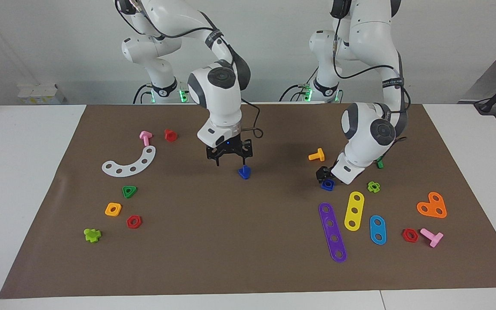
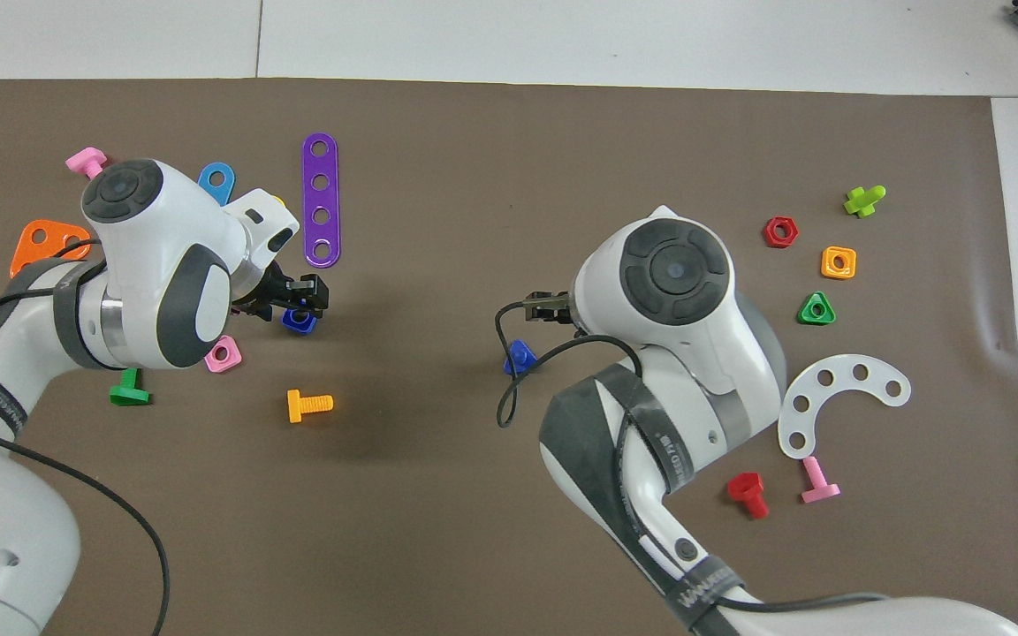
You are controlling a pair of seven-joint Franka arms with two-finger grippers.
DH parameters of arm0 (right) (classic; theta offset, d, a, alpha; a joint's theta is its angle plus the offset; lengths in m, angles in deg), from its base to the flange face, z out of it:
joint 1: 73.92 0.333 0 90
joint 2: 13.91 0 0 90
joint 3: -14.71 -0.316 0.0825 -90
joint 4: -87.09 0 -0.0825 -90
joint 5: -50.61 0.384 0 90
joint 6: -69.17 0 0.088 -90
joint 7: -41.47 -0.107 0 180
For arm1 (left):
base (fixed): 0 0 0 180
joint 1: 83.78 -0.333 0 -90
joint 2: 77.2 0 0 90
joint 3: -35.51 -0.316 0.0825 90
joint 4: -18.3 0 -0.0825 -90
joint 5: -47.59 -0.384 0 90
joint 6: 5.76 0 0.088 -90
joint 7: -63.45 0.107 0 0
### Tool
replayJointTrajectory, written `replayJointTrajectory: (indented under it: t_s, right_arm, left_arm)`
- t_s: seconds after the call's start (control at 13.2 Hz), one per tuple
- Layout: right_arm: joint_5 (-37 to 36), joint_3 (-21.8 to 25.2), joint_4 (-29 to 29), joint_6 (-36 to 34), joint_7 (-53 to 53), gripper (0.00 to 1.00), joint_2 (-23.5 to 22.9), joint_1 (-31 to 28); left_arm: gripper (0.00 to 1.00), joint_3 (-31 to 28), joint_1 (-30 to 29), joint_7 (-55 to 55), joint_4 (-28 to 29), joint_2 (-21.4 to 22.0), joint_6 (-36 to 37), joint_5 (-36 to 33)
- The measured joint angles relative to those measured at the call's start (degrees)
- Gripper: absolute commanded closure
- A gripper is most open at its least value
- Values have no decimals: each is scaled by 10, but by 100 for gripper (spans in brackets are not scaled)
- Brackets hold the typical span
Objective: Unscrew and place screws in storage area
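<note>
The blue triangular-headed screw [image 1: 244, 172] lies on the brown mat [image 1: 230, 241] near the middle; it also shows in the overhead view [image 2: 519, 356]. My right gripper [image 1: 231, 162] hangs open well above the mat, and one fingertip stands right over the screw. In the overhead view only part of this gripper [image 2: 548, 307] shows past the wrist. My left gripper [image 1: 324, 175] is low at the blue square nut [image 1: 327, 184], its tips at the nut's top edge. The overhead view shows that gripper [image 2: 301, 296] right beside the nut [image 2: 299, 321].
Toward the left arm's end lie purple [image 1: 332, 232], yellow [image 1: 354, 210] and blue [image 1: 377, 229] strips, an orange bolt [image 1: 317, 155], an orange heart plate [image 1: 432, 206] and a red nut [image 1: 410, 235]. Toward the right arm's end lie a white arc [image 1: 130, 162], green triangular nut [image 1: 129, 191], orange nut [image 1: 113, 209] and red nut [image 1: 134, 221].
</note>
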Motion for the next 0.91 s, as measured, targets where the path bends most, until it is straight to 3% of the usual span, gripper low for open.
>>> replayJointTrajectory:
  t_s: [0.15, 0.45, 0.68, 0.76, 0.91]
  right_arm:
    - [0, 0, 0, 22, -14, 18, -26, 21]
    - [-15, 0, -11, 46, -35, 31, -54, 44]
    - [-15, 2, -33, 68, -35, 46, -54, 44]
    - [-15, 2, -34, 68, -35, 55, -54, 44]
    - [-15, 2, -34, 68, -35, 88, -53, 44]
  left_arm:
    - [0, -6, -20, 4, -19, 7, 13, 0]
    - [0, -12, -128, 71, -124, 27, 166, -31]
    - [0, -13, -166, 82, -146, 65, 250, -77]
    - [0, -13, -173, 82, -144, 79, 272, -85]
    - [0, -13, -188, 82, -119, 111, 289, -100]
